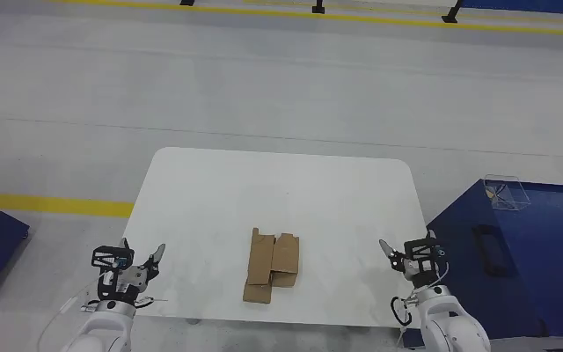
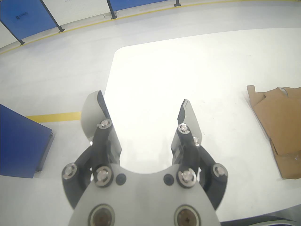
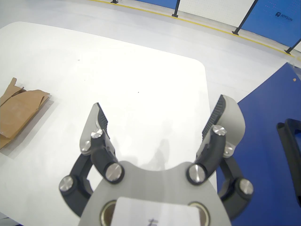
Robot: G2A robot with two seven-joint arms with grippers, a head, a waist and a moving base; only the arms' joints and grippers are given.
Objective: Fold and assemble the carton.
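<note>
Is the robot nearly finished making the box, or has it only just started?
It has not really started. Done: nothing, because the carton lies flat on the table, not box-shaped. In hand: nothing. The left gripper and right gripper are both open and empty, one near each side of the table, apart from the carton. Left to do: all the folding and assembling.

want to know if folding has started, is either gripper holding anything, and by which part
Nothing is held. The left gripper and the right gripper both have open, empty jaws, and the carton lies flat on the table, untouched.
</note>
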